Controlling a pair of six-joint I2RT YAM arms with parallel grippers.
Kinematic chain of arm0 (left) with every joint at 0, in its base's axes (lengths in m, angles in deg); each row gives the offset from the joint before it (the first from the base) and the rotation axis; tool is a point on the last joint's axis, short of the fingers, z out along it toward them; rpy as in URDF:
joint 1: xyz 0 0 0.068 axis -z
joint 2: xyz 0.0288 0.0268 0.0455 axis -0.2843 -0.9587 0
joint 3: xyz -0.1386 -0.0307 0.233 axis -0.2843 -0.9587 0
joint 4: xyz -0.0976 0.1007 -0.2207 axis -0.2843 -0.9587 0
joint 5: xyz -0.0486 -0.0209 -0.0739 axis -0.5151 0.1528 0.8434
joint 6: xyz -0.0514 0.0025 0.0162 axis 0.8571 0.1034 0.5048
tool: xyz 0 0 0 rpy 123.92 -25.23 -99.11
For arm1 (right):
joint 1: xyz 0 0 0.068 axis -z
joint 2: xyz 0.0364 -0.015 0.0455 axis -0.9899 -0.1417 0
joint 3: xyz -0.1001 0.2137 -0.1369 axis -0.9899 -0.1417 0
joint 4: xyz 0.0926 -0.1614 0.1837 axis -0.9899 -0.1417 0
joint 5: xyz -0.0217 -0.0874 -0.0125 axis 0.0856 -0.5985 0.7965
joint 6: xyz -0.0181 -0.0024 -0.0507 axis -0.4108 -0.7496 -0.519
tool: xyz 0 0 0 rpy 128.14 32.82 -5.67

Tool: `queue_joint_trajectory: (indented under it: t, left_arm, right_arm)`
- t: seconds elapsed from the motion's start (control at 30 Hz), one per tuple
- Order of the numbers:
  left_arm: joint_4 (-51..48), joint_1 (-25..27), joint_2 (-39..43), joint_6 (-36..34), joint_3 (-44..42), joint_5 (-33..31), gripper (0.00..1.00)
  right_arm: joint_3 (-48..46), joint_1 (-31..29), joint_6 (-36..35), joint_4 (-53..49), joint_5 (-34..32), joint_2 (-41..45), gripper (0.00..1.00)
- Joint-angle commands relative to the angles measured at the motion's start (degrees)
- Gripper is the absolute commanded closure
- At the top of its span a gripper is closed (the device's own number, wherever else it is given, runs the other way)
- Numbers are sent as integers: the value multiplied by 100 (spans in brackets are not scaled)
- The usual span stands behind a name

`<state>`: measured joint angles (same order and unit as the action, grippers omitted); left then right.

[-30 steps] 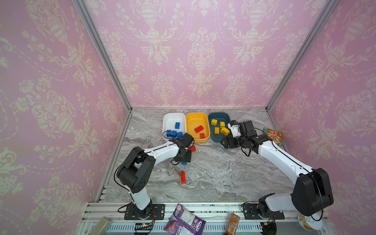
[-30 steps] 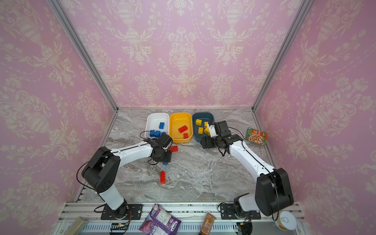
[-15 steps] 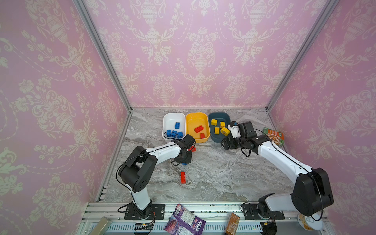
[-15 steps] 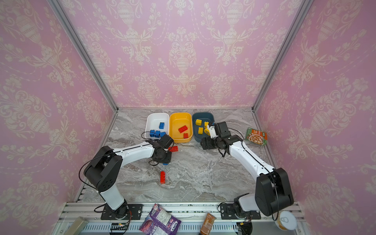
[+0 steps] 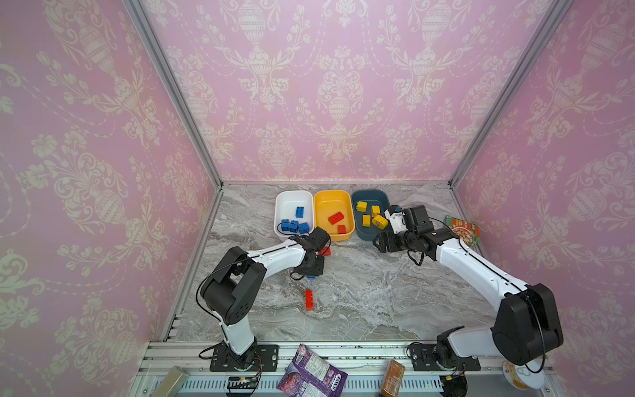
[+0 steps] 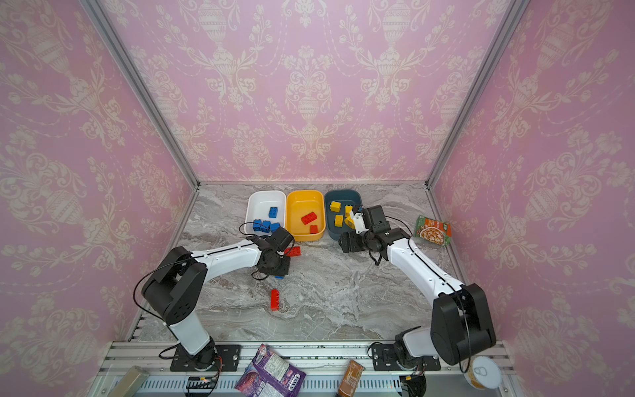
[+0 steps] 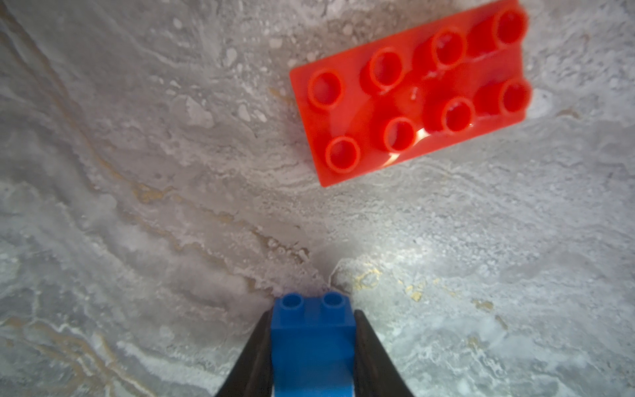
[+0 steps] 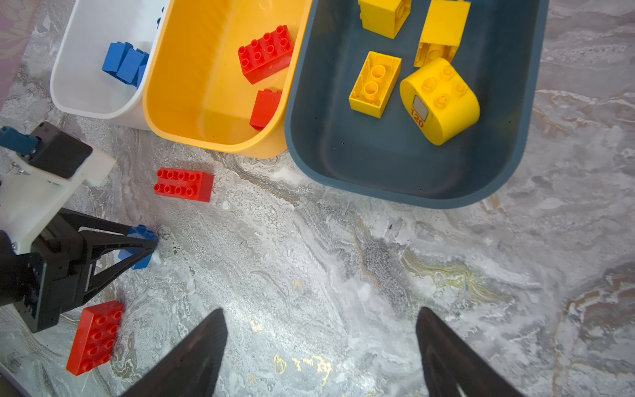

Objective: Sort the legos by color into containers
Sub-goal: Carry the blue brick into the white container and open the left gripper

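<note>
Left claw (image 7: 312, 313) grips a small blue brick (image 7: 311, 347) between its jaws, down at the marble tabletop (image 7: 137, 172). Red eight-stud brick (image 7: 409, 92) lies ahead of the claw, apart. Right claw (image 8: 322, 310) stands wide open; dark teal tub (image 8: 378, 172) just ahead.

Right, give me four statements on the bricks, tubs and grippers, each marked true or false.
1. The left gripper is shut on a small blue studded plastic brick. True.
2. The white plastic tub holds red bricks. False: it holds blue bricks.
3. The right gripper is open and empty. True.
4. The dark teal plastic tub is empty. False: yellow plastic bricks lie in it.
</note>
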<state>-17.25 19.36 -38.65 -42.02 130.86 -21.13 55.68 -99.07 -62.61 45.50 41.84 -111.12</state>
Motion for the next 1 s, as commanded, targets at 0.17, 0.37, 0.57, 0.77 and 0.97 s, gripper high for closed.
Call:
queue_joint_trajectory:
  t: [0.17, 0.37, 0.57, 0.77, 0.97]
  left_arm:
    - [-149, 56, 504, 66, -61, -516, 80]
    - [-233, 44, 1154, -93, 143, -1055, 82]
    - [-253, -226, 1369, -523, 564, -1385, 83]
    - [95, -834, 1225, -953, 972, -1287, 85]
    - [515, -1293, 648, -1410, 1572, -1135, 85]
  right_arm:
    - [-132, 31, 151, -10, 27, 196, 13]
    - [-149, 34, 171, -21, 35, 254, 13]
    - [-149, 31, 221, -11, 96, 331, 13]
    - [-244, 34, 353, 49, 194, 468, 13]
    - [-327, 33, 449, 125, 286, 543, 13]
